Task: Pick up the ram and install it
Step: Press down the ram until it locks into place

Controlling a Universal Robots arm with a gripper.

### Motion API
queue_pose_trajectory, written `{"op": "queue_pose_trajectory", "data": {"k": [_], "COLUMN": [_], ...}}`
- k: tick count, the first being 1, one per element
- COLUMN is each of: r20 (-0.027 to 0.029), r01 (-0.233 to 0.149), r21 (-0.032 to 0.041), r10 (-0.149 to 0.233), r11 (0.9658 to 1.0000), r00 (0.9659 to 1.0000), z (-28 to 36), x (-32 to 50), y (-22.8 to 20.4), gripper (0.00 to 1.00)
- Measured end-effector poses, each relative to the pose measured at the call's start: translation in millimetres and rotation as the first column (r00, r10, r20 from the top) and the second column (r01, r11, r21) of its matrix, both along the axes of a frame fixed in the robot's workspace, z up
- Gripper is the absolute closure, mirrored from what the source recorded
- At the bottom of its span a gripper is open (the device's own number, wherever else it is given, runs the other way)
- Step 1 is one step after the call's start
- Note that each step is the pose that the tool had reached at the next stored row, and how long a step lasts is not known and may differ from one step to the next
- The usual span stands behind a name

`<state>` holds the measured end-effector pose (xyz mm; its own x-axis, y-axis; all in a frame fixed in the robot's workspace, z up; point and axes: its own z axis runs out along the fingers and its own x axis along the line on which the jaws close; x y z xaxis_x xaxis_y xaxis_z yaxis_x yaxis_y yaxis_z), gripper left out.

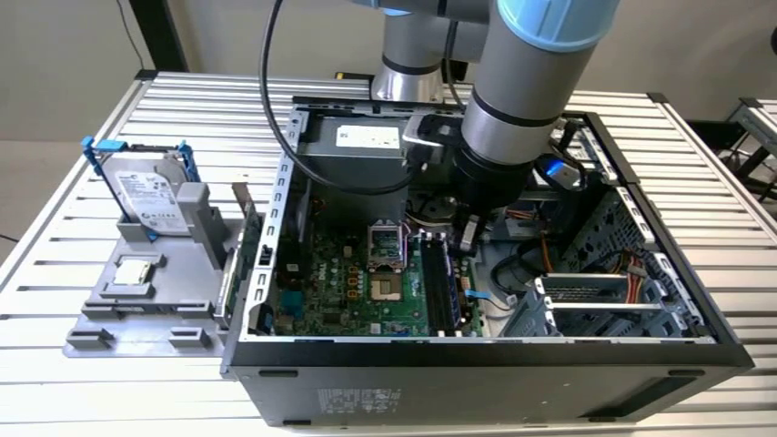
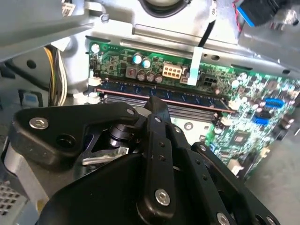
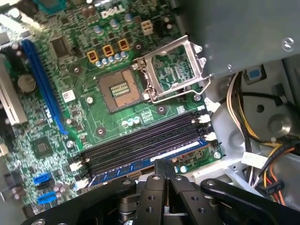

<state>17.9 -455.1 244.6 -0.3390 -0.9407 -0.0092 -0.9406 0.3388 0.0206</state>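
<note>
The ram (image 2: 187,97) is a dark blue-green stick with black chips, standing on edge in the motherboard slot nearest the case's cable side. It shows as a blue strip (image 3: 154,160) beside the empty black slots (image 3: 140,143), and in the exterior view as the ram (image 1: 458,291) right of those slots. My gripper (image 1: 468,237) hangs inside the open case directly over the ram. Its fingers (image 3: 160,169) are shut together with nothing between them. Their tip (image 2: 157,103) is above the ram's top edge, near the middle of its length.
The open computer case (image 1: 486,364) lies on a slatted metal table. An open CPU socket (image 3: 117,89) is beside the slots. Bundled cables (image 3: 269,159) and a drive cage (image 1: 607,300) crowd the exterior view's right. A hard drive (image 1: 146,191) stands on a grey fixture (image 1: 134,319) at the left.
</note>
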Motion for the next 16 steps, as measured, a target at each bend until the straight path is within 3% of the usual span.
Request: {"op": "queue_pose_trajectory", "data": {"k": [4,8,11,16], "r20": [0.0000,0.0000,0.0000,0.0002], "r01": [-0.073,-0.145,-0.199,-0.279], "r21": [0.0000,0.0000,-0.0001,0.0003], "r10": [0.073,0.145,0.199,0.279], "r11": [0.9973,0.9894,0.9801,0.9604], "r00": [0.9973,0.9894,0.9801,0.9604], "z": [-0.3,-0.8,-1.2,-2.2], "x": [0.0,0.0,0.0,0.0], "y": [0.0,0.0,0.0,0.0], "gripper": [1.00,1.00,1.00,1.00]}}
